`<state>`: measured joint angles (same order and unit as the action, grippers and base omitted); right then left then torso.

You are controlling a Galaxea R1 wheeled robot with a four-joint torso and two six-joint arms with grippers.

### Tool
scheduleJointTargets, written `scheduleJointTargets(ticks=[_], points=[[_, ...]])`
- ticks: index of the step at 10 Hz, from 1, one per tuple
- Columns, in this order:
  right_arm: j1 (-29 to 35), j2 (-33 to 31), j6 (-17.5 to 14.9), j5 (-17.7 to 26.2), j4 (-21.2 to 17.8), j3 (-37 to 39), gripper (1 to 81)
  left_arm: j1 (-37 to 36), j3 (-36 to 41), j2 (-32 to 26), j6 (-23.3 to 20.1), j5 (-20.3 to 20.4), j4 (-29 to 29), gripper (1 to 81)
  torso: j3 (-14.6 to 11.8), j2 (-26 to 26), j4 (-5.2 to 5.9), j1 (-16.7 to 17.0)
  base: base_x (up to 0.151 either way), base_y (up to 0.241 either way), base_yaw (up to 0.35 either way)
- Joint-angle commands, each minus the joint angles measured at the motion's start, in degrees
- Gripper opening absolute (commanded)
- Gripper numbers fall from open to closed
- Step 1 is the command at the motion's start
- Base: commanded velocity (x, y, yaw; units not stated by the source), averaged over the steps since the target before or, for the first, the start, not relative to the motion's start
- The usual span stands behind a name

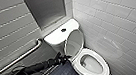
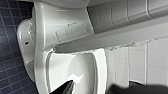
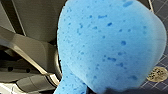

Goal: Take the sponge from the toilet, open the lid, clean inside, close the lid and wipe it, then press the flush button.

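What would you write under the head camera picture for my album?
Left tool beside the raised lid of a white toilet, dark flush button on the tank.

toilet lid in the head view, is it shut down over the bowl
No, the lid stands raised in front of the tank, leaving the bowl open to view.

I count one white toilet point(image 1: 58, 36), one lid point(image 1: 74, 42), one dark flush button point(image 1: 63, 30), one blue sponge point(image 3: 110, 45), one metal grab rail point(image 1: 16, 59), one round floor drain point(image 3: 157, 74), one arm point(image 1: 37, 67) of mine in sight
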<state>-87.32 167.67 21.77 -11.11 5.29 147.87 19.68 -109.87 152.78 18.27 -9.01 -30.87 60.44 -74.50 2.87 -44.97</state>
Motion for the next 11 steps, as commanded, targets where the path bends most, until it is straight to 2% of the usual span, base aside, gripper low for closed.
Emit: scheduleJointTargets(ticks=[1, 4, 6, 7, 11], points=[[-1.77, -0.12, -0.23, 4.25, 1.04, -0.23, 1.0, -8.11, 0.8, -4.13, 0.1, -2.68, -0.51, 81.1, 0.0, 0.0, 0.0, 0.0, 0.0, 0.0, 0.0], [-1.85, 0.15, -0.33, 4.25, 0.95, -0.23, 1.0, -9.34, -1.31, -6.96, 1.85, -1.27, -0.77, 81.1, 0.0, 0.0, 0.0, 0.0, 0.0, 0.0, 0.0], [-1.94, 0.06, -0.24, 4.25, 0.86, -0.23, 1.0, -9.61, -1.93, -7.93, 4.57, 4.95, -0.6, 81.1, 0.0, 0.0, 0.0, 0.0, 0.0, 0.0, 0.0], [-1.94, 0.06, -0.32, 4.33, 0.86, -0.23, 1.0, -9.78, -2.54, -7.41, 4.75, 5.93, -0.69, 81.1, 0.0, 0.0, 0.0, 0.0, 0.0, 0.0, 0.0], [-1.94, 0.15, -0.33, 4.51, 0.77, -0.23, 1.0, -9.96, -4.91, -1.17, 5.19, 5.59, -0.08, 81.1, 0.02, 0.0, 0.0, 0.0, 0.0, 0.0, 0.0]])
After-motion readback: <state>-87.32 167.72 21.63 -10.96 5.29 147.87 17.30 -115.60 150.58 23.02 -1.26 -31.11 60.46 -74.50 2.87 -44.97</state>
